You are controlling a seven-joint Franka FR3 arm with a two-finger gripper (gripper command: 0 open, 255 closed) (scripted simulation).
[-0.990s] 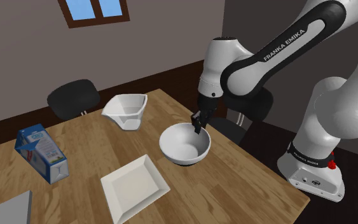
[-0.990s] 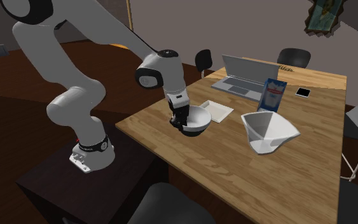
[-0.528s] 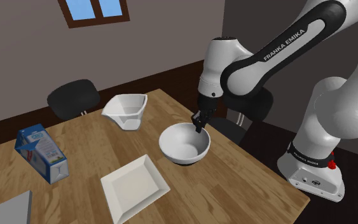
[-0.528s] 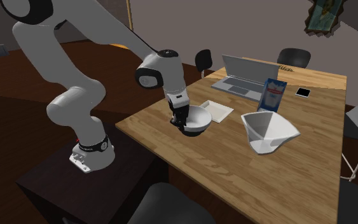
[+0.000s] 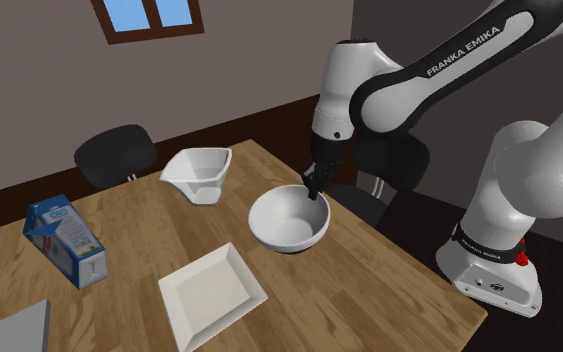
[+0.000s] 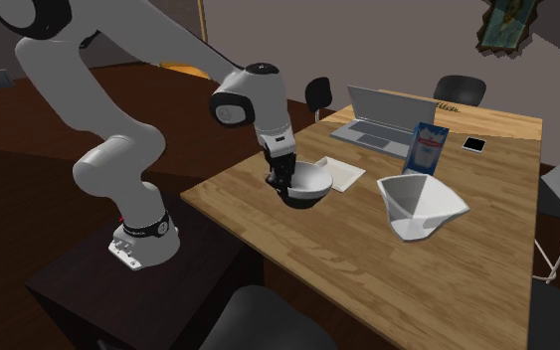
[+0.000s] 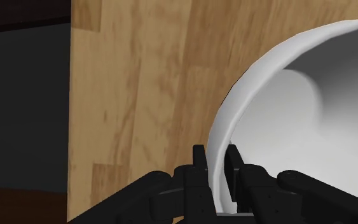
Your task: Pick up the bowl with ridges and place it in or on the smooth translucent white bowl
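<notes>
The round white bowl [image 5: 289,220] is empty; our gripper [image 7: 217,162] pinches its rim by the table [image 5: 394,285] edge. We think it's barely lifted. The angular bowl [image 5: 199,174] sits apart.

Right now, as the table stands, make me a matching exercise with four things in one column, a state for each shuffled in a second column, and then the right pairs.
Things:
1. round white bowl
2. blue carton
3. square white plate
4. laptop

States:
A. open, screen raised
B. lying flat
C. rim clasped by the tool
D. standing upright

Pairs: 1-C, 2-D, 3-B, 4-A
</notes>
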